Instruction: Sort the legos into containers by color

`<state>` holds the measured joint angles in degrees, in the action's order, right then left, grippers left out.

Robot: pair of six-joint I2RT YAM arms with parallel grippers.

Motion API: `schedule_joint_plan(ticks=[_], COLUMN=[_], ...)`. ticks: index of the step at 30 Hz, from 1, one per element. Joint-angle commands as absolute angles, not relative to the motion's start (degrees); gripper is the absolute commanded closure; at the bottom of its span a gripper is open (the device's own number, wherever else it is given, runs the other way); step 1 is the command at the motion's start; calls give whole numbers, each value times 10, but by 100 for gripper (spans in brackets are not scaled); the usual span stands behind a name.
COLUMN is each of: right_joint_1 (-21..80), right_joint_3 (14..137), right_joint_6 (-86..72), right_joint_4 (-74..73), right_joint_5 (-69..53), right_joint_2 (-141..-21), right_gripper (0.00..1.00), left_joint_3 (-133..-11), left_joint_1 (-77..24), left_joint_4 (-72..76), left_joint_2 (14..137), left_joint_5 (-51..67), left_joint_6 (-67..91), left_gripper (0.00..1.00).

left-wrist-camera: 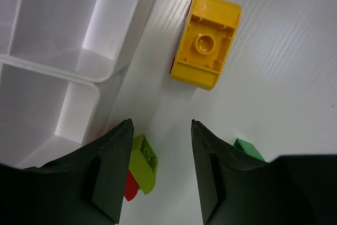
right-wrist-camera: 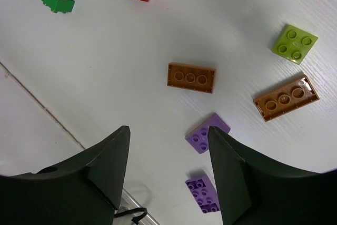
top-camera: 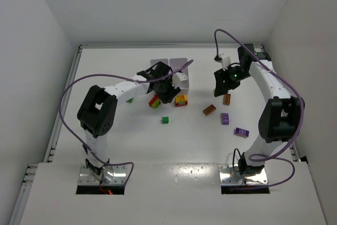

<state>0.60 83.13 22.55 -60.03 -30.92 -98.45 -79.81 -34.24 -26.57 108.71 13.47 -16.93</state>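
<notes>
The left gripper [top-camera: 166, 92] is being held with its jaws spread and nothing between them, low over the table just beside the near wall of the compartment tray [left-wrist-camera: 79, 73]. In the left wrist view, a lime brick [left-wrist-camera: 145, 160] stuck to a red brick [left-wrist-camera: 130, 186] is being shown against the inner face of the finger on the view's left side. A yellow brick [left-wrist-camera: 206, 39] is lying hollow side up just ahead, and a green brick [left-wrist-camera: 247, 148] is being half hidden by the other finger.

The yellow-and-red clump is probably being lined up for a pick. The jaws are best being centred over it and closed across its flat sides, clear of the tray wall. Since the colours are mixed, the clump is better being split before any drop.

Further right, the right gripper [top-camera: 223, 84] is also being held spread and empty, above two orange bricks [right-wrist-camera: 191, 77] and purple bricks [right-wrist-camera: 207, 133].

No brand, label or writing is being shown legibly in any view.
</notes>
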Motion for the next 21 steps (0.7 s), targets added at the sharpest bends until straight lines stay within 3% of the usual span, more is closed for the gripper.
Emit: schedule_joint_plan(ticks=[1, 11, 12, 21], right_joint_1=[10, 10, 10, 10], right_joint_3=[848, 831, 831, 821], right_joint_6=[226, 226, 226, 221], right_joint_4=[-594, -594, -594, -594], right_joint_5=[-323, -301, -301, -289], right_joint_2=[-985, -980, -980, -975], right_gripper=[38, 38, 38, 37], left_joint_3=[-838, -889, -902, -932], left_joint_1=[-344, -354, -359, -371], left_joint_4=[-258, -258, -264, -281], left_joint_2=[1097, 1151, 1151, 1184], left_joint_5=[160, 197, 202, 248], left_joint_6=[-183, -199, -200, -211], left_gripper=[46, 45, 37, 30])
